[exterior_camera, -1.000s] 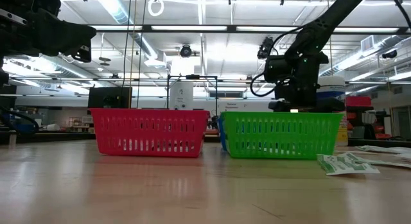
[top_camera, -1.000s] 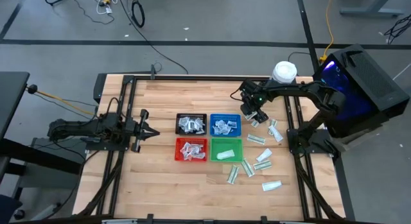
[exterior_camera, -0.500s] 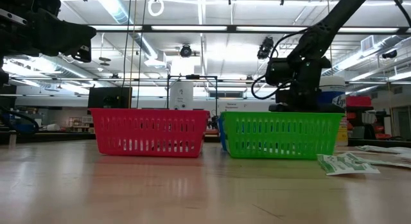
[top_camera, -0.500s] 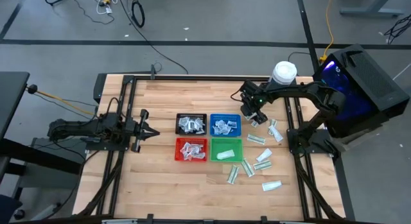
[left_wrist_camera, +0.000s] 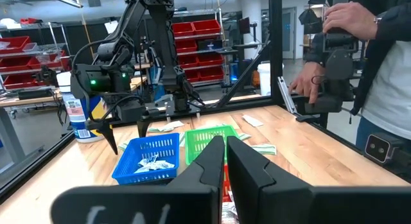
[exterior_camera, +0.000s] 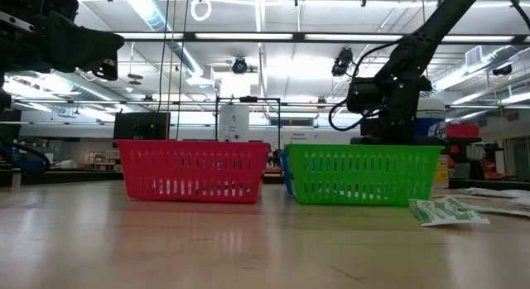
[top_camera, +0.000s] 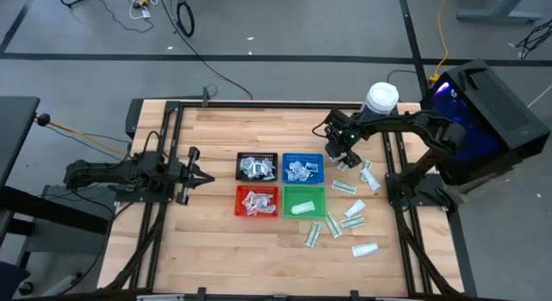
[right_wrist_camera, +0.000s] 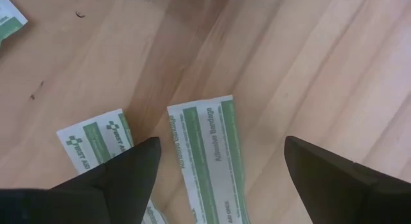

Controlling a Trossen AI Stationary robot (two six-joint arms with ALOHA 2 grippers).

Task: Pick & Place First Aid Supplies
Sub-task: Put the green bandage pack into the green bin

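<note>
Edging downward from a second ago, the right gripper [top_camera: 346, 153] now hangs with fingers spread wide over flat, rectangular white-and-green packets [right_wrist_camera: 209, 160] lying on the wooden table [top_camera: 216, 241], right of the blue tray [top_camera: 303, 167]. More narrow paper packets [top_camera: 343, 223] lie scattered on the right side, beyond the green mesh tray [top_camera: 304, 200]. At far left, the left gripper [top_camera: 200, 176] waits, fingers pressed together.
</note>
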